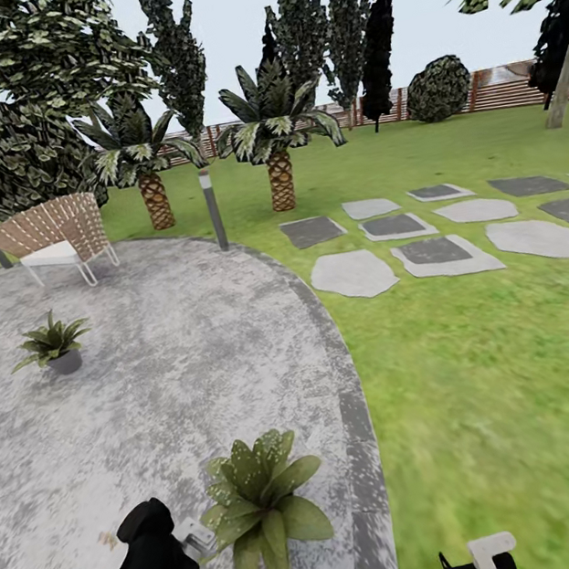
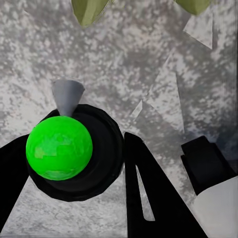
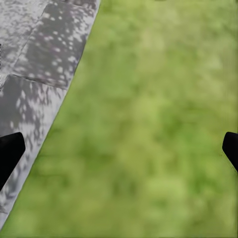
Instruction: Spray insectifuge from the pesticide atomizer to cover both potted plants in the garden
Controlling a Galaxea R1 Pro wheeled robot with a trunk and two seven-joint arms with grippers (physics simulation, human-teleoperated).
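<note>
Low at the near edge of the round stone patio (image 1: 151, 372), the left hand (image 1: 167, 549) is clamped on the pesticide atomizer (image 1: 190, 539), whose whitish-grey trigger head sticks out just beside the broad-leaved potted plant (image 1: 262, 501). From the left wrist view, the atomizer (image 2: 59, 147) is seen end on: a bright green round body seated in a dark ring, with a grey cone-shaped nozzle pointing away toward the mottled paving, and a black finger (image 2: 148, 198) pressed close along its side. Two light-green leaf tips (image 2: 89, 10) hang into that view's far edge.

Farther off on the patio, toward the robot's left, stands the second potted plant (image 1: 52, 346), spiky and darker, in a grey pot. Behind it sits a wicker chair (image 1: 54, 235), and a slim grey lamp post (image 1: 213, 208) rises at the patio's far rim. Two short palms (image 1: 274, 138) grow from the lawn (image 1: 495, 379) beyond, with flat stepping stones (image 1: 426, 247) laid out to the right and a brown slat fence (image 1: 502, 89) at the back.

The right hand (image 1: 479, 562) shows at the lower edge of the head view, over grass. Its wrist camera looks down on blurred lawn beside the patio's darker border (image 3: 39, 64), with the two black fingertips (image 3: 10, 153) spread wide apart and nothing between them.
</note>
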